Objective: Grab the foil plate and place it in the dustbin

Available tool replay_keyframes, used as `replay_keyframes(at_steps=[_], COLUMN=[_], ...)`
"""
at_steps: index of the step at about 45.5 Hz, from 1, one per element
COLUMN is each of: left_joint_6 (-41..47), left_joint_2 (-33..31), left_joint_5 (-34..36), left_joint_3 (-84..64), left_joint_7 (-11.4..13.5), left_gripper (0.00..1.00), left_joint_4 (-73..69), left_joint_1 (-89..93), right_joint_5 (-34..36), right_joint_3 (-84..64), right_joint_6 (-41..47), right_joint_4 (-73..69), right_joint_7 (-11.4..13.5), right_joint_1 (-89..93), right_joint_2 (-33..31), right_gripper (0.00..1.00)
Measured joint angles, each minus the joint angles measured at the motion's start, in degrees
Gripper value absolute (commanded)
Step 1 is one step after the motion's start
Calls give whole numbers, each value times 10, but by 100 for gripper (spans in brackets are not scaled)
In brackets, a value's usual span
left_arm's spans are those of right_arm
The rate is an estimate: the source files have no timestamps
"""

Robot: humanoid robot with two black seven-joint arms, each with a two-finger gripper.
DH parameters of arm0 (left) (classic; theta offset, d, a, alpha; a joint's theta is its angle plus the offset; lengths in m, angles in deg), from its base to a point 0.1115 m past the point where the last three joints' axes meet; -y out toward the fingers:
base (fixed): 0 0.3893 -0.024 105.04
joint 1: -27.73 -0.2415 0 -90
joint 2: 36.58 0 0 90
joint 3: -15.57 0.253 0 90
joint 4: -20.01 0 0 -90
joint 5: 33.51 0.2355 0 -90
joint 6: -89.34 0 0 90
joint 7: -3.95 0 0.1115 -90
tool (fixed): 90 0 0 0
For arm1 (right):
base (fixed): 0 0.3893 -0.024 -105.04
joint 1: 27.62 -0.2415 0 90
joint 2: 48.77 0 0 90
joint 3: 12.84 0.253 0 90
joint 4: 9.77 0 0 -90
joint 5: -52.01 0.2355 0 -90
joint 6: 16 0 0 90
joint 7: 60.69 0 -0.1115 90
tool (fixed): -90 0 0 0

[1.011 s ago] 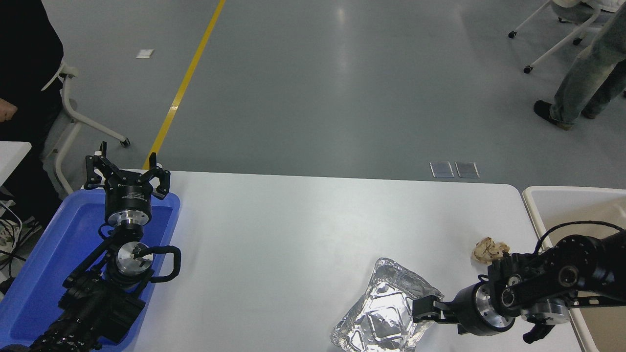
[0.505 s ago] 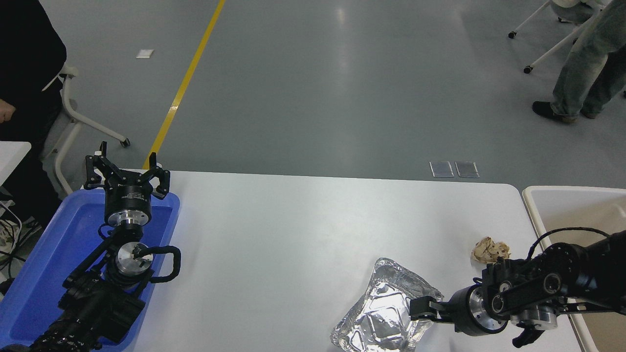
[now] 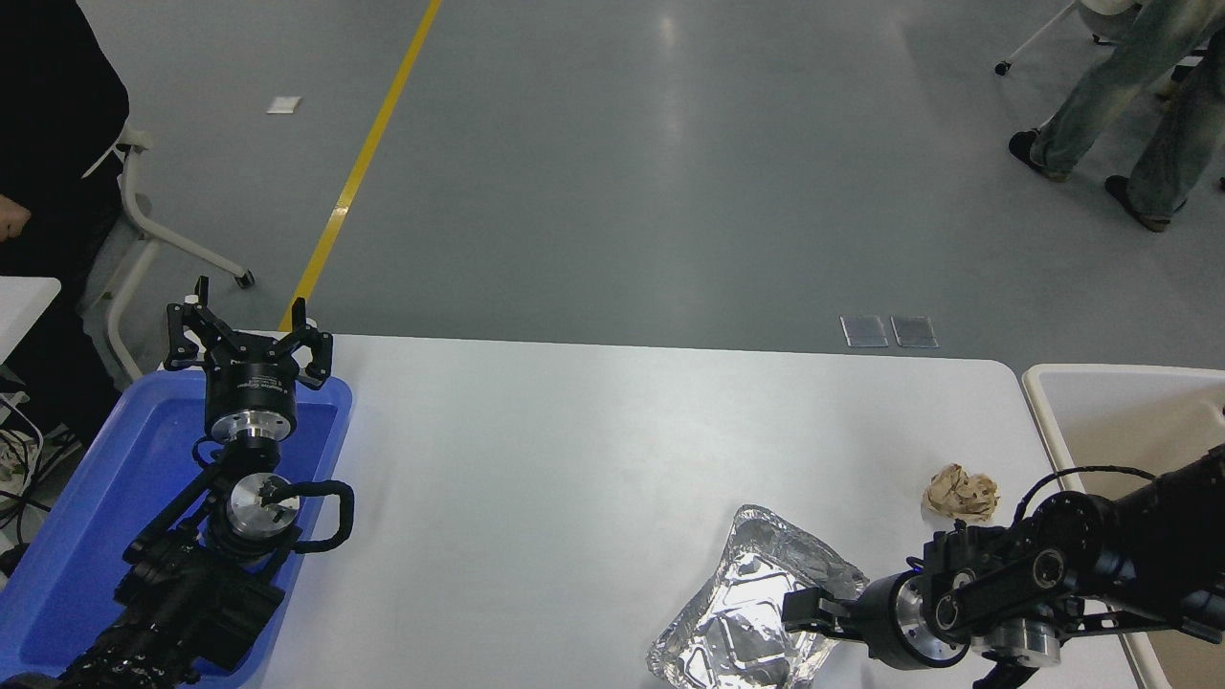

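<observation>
The foil plate (image 3: 742, 603), a shiny crinkled silver tray, lies on the white table (image 3: 574, 459) near its front edge, right of centre. My right gripper (image 3: 799, 612) comes in low from the right and reaches over the plate's right rim, pointing nearly straight down. It is not holding the rim yet. The dustbin (image 3: 1038, 402), a cream bin with a rounded rim, stands off the table's right end, behind my right arm. My left gripper (image 3: 247, 321) is open and empty, parked over the blue tray at the left.
A small crumpled tan paper ball (image 3: 960, 493) lies between the foil plate and the dustbin. A shallow blue tray (image 3: 77, 517) sits under my left arm. A person's legs (image 3: 1110, 105) show far off at top right, and a person in black (image 3: 48, 115) sits at top left.
My right gripper has moved left and slightly down, further over the foil plate's right side. The plate has not visibly moved. The person at top right has walked further away.
</observation>
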Motion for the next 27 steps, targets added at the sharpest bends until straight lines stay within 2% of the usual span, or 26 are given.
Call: replay_keyframes(at_steps=[4,12,14,17,27], left_joint_6=[0,0,0,0,0], left_joint_2=[0,0,0,0,0], left_joint_5=[0,0,0,0,0], left_joint_3=[0,0,0,0,0], left_joint_7=[0,0,0,0,0], left_gripper=[99,99,99,99,99], left_joint_4=[0,0,0,0,0], left_joint_1=[0,0,0,0,0], right_joint_5=[0,-3,-4,-5,-8], right_joint_3=[0,-1,-1,-2,-3], right_joint_6=[-5,-10,-11,-11,-13], right_joint_4=[0,1,1,1,2], right_joint_7=[0,0,0,0,0], right_joint_1=[5,13,14,17,19], right_joint_2=[1,2,2,2,0], right_gripper=[55,39,29,0,0])
